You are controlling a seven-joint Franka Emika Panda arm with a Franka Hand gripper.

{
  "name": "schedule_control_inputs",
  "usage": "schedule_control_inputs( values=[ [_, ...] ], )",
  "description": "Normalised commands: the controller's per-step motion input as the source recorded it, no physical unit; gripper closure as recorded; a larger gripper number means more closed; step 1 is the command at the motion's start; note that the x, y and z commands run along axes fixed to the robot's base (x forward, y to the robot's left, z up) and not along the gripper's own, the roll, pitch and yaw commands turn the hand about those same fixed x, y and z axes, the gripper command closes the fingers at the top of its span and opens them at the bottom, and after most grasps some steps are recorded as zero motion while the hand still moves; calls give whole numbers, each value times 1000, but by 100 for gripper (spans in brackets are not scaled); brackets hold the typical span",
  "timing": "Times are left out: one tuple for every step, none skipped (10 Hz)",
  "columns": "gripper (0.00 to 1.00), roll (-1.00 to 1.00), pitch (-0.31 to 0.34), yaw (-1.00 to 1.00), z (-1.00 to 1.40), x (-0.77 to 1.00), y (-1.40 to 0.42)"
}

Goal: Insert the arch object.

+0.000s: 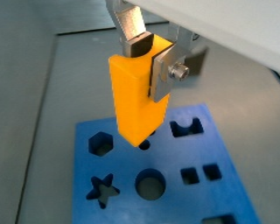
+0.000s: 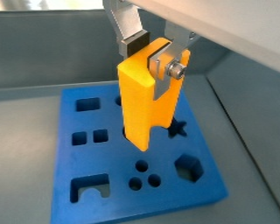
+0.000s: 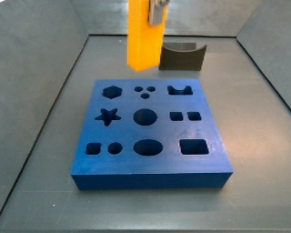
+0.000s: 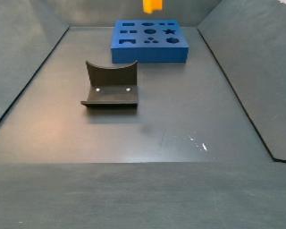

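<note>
Holding the long orange plastic bar (image 1: 137,96) clamped in the gripper (image 1: 154,66) above the blue board with shaped holes (image 3: 155,164); the small dark grey-brown holder sits empty on the counter (image 4: 146,134) behind the board. Looks like the bar is the arch, so it goes to the arch-shaped hole next.

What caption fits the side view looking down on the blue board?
Hand holds the orange bar upright above the blue board; the dark holder sits behind it, empty.
</note>
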Motion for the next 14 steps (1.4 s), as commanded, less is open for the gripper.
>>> schedule_control_inputs(
  values=[
    [100,47,0,-954,-391,214,34],
    [100,44,-10,-886,-411,294,40],
    [100,31,-23,-786,-394,429,80],
    [100,23,-30,-740,-369,483,106],
    [100,20,-16,-771,-309,463,123],
    [100,0,-11,-783,-217,463,171],
    [100,0,-59,-754,-137,466,209],
    [100,-79,-114,-697,-123,497,257],
    [100,-63,-150,-586,-174,543,114],
    [100,-13,-129,-520,-177,540,6],
    [100,0,-149,-494,-183,414,0],
    [100,171,-101,-180,-63,54,-74],
    [100,50,-47,0,-69,0,0],
    [100,57,-24,0,-157,0,0]
  ],
)
